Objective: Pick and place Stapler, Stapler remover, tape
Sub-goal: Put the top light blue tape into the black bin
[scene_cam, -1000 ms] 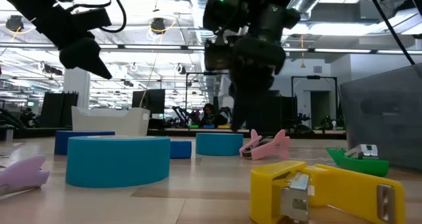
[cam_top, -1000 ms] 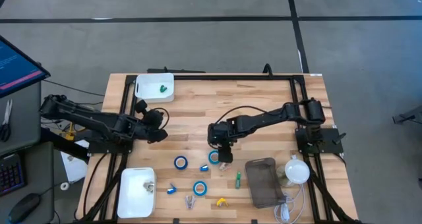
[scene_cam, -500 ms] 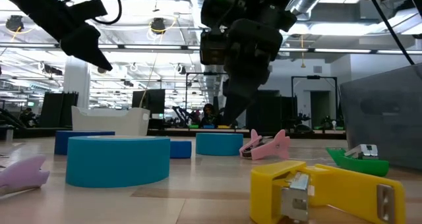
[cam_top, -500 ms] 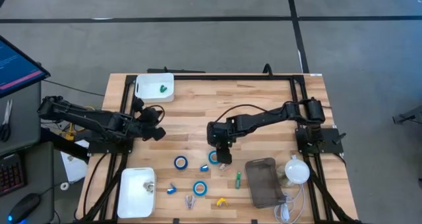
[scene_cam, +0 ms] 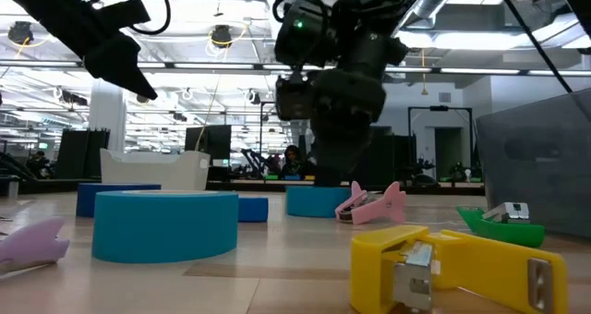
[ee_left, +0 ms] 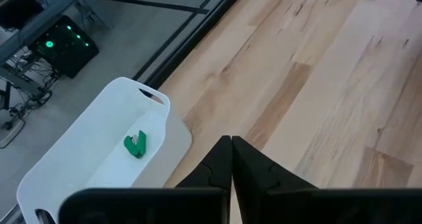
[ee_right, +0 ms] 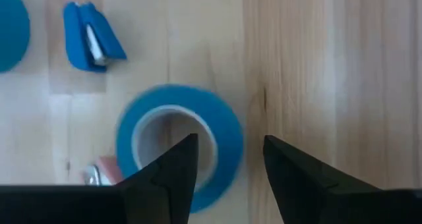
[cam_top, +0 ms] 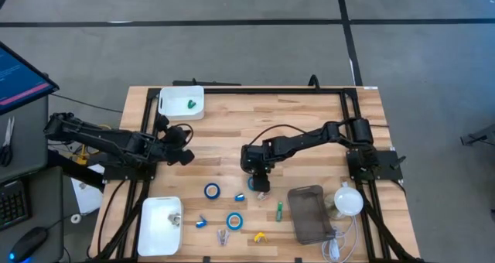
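Right claw (cam_top: 257, 179) is now lowered further over one blue tape roll (ee_right: 179, 145) mid-surface, fingers spread, one inside the core, one outside the rim; nothing gripped yet. A grasp looks imminent.

Left claw (ee_left: 231, 159), clenched empty, is parked near the far white tray (ee_left: 86, 151).

Counted: three tape rolls, two white trays, six small stapler-type items on the surface, one green item in the far tray.
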